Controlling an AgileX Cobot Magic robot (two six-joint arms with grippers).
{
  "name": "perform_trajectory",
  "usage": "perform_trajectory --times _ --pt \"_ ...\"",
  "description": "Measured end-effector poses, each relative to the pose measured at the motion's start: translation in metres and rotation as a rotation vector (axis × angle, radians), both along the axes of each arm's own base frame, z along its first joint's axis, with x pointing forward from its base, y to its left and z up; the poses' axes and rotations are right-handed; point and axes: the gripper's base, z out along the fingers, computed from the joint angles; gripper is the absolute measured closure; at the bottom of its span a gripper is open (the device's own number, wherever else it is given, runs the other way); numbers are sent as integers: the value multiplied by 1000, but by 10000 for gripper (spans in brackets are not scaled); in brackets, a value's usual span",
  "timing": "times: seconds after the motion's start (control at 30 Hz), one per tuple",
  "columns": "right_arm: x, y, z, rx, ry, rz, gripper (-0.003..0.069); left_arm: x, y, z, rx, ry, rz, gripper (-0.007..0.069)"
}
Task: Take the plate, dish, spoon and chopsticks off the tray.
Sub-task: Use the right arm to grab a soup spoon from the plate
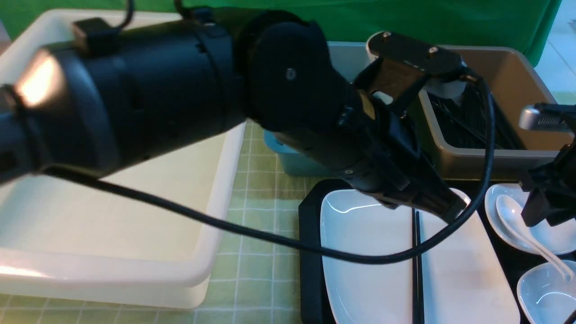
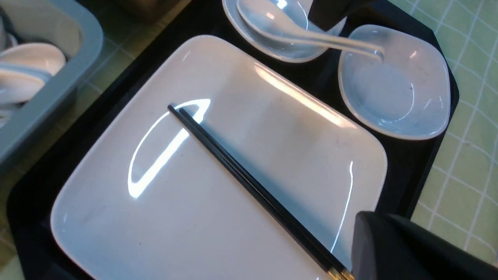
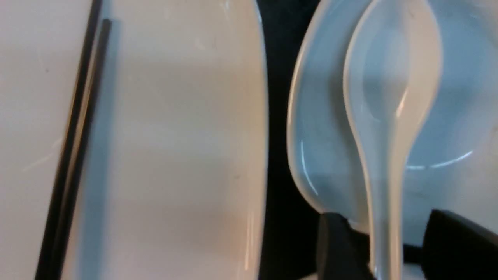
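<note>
In the front view, I see my left gripper [image 1: 452, 211] shut, its dark tip above the big white plate [image 1: 366, 243]; the plate is smooth and shiny, a square with round corners, and it sits on the black tray [image 1: 310, 252], which has a cut-off corner; two thin, straight black chopsticks [image 1: 417, 270] lie on the plate; my right gripper [image 1: 546, 211] is over a shiny white dish [image 1: 560, 236], and the white spoon [image 1: 517, 220] has its egg-shaped bowl in that dish, with its long handle reaching over a small square dish [image 1: 542, 292] with round corners; a brown tub [image 1: 495, 159], a blue-gray tub [image 1: 301, 162] and a big, smooth white tub [image 1: 207, 216] stand around the tray, on a green cloth [image 1: 258, 225] with pale squares; in the left wrist view, the chopsticks lie side by side, slanting across the plate, with shiny gold bits at one end; I see white spoons [image 2: 35, 58] in the blue-gray tub too; in the right wrist view, my right gripper is open, one dark finger on each side of the spoon's smooth handle; I cannot tell if either finger touches it.
</note>
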Motion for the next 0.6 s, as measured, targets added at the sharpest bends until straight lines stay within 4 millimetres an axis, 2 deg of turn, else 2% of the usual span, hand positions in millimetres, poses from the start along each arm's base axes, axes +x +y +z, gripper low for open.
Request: perform_trajectory --times 0.17,0.4,0.47,0.53,0.6 --pt "9 -4 -27 -34 51 20 353 4 -5 -11 33 9 -19 644" --pt "13 -4 -45 -33 95 22 356 4 -5 -12 39 9 -21 644" --pt "14 -4 -49 -32 105 22 398 4 -5 -12 40 8 -21 644" --pt "14 -4 -49 -33 107 23 487 4 -5 -12 41 8 -21 644" --pt "15 -5 -48 -35 102 26 505 5 -5 -12 41 7 -18 642"
